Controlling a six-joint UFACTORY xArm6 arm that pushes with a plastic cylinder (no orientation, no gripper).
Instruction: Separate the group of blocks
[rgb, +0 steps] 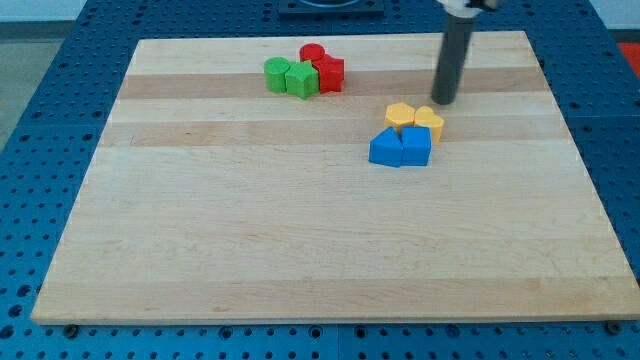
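Two clusters sit on the wooden board (300, 230). Near the view's top, a green round block (276, 73) and a green star-shaped block (301, 79) touch a red round block (312, 53) and a red block (329, 73). Right of centre, a yellow hexagonal block (400, 116) and a yellow block (430, 123) sit just above two blue blocks, one on the left (385, 148) and one on the right (416, 146), all touching. My tip (443, 102) stands just above and right of the yellow blocks, very close to them.
The board lies on a blue perforated table (40, 150) that shows on all sides. The dark rod (452, 55) rises from my tip to the view's top edge.
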